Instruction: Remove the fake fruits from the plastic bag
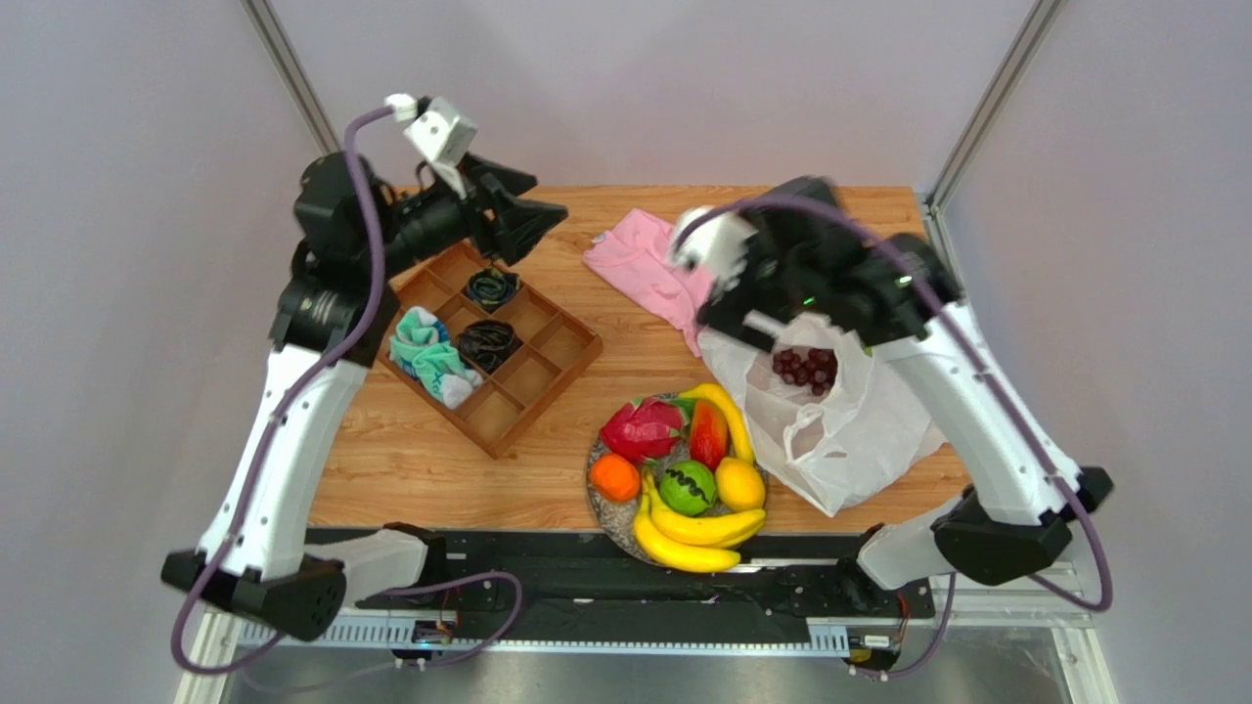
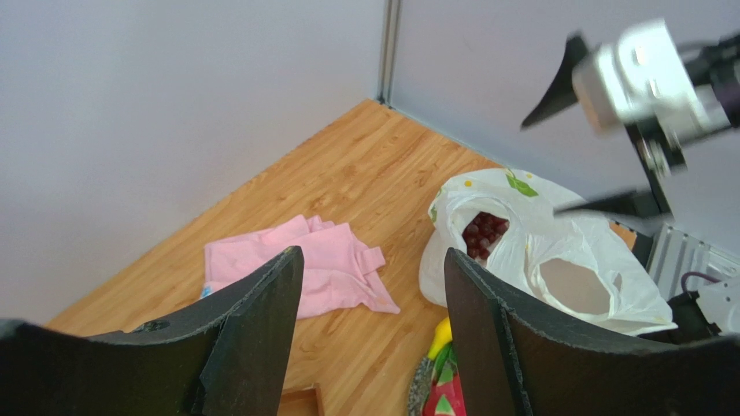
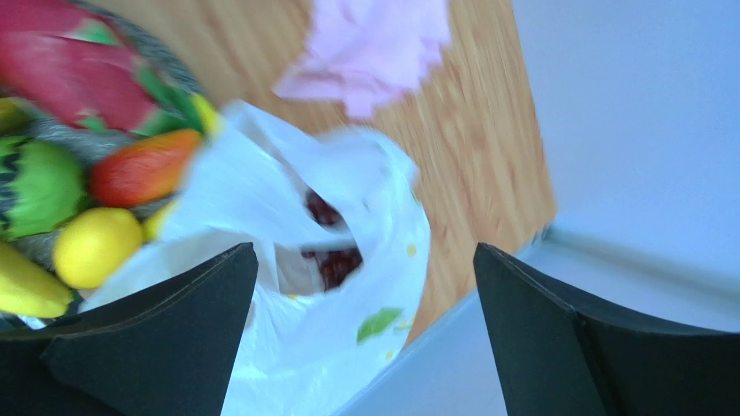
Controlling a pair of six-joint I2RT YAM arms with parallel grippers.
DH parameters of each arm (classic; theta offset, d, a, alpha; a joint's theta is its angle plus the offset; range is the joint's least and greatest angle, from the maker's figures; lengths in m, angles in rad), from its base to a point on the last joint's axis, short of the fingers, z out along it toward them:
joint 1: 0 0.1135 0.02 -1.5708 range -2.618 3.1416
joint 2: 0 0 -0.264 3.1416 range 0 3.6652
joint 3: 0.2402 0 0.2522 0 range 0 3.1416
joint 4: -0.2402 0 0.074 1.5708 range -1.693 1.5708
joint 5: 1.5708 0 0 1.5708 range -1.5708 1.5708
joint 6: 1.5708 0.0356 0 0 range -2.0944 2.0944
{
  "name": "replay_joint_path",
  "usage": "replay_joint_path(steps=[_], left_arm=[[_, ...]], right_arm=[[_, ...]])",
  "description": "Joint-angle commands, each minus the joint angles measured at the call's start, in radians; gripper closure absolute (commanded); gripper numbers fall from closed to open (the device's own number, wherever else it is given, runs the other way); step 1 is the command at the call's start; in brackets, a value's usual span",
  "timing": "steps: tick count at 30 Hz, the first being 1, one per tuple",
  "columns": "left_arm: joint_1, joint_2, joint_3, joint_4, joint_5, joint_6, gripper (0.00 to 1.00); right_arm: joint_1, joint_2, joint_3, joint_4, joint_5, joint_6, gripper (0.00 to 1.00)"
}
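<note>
— What do we see on the left?
— Our left gripper [image 2: 373,260], up high, fingers apart, empty.
— And the fruits [image 1: 688,487]?
— On the plate [image 1: 610,525] in the middle; bananas [image 1: 691,536] lie sideways. The grapes [image 1: 806,367] are in the bag [image 1: 867,418] on the right, its mouth facing up. Our right gripper [image 3: 365,256] hangs above it, wide apart.

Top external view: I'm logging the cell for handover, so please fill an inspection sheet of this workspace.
Surface: light wooden tabletop, no spills seen.
Job's things: thin white plastic bag open, dark purple grapes inside; red-pink dragon fruit, yellow bananas, other fruits on a grey plate.
Clutter: crumpled pink cloth; wooden divided tray holding rolled fabrics.
Grippers: left tool open, empty, raised; right tool open above the bag.
Cables: purple cables, hanging in loose loops.
Surroundings: grey walls, metal corner posts.
</note>
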Motion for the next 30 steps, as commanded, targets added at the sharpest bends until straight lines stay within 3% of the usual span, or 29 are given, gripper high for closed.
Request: replay_joint_path(steps=[1,2,5,8,13,17,22,23,25,26,30], left_arm=[[-0.085,0.178,0.075,-0.015,0.033,0.047,0.30],[-0.132,0.206,0.080,-0.026,0.082,0.088,0.30],[-0.246,0.306,0.072,-0.057,0.173,0.128,0.30],[-0.337,0.408,0.087,-0.046,0.204,0.119,0.30],[-0.441,0.592,0.169,0.000,0.176,0.099,0.30],[-0.466,0.711,0.268,0.076,0.094,0.024,0.27],[-0.480,0.786,0.340,0.121,0.119,-0.021,0.27],[-0.483,0.794,0.353,0.117,0.118,-0.018,0.30],[-0.484,0.807,0.362,0.098,0.116,-0.012,0.62],[-0.484,0.804,0.353,0.075,0.110,0.004,0.97],[-0.484,0.690,0.253,0.023,0.113,0.108,1.00]], right_arm=[[-0.399,-0.090,-0.048,-0.103,-0.180,0.076,0.02],[-0.532,-0.098,-0.074,-0.137,-0.212,0.055,0.06],[-0.736,-0.136,-0.264,-0.148,-0.366,0.023,0.19],[-0.818,-0.104,-0.394,-0.066,-0.481,0.084,0.26],[-0.827,0.057,-0.341,-0.046,-0.685,0.182,0.39],[-0.826,0.133,-0.355,0.031,-0.714,0.219,0.40],[-0.826,0.219,-0.364,-0.010,-0.718,0.206,0.41],[-0.827,0.229,-0.378,-0.024,-0.693,0.206,0.42],[-0.835,0.246,-0.425,-0.052,-0.604,0.178,0.49],[-0.861,0.240,-0.443,-0.084,-0.575,0.164,0.50],[-0.959,0.135,-0.613,-0.136,-0.433,0.028,0.50]])
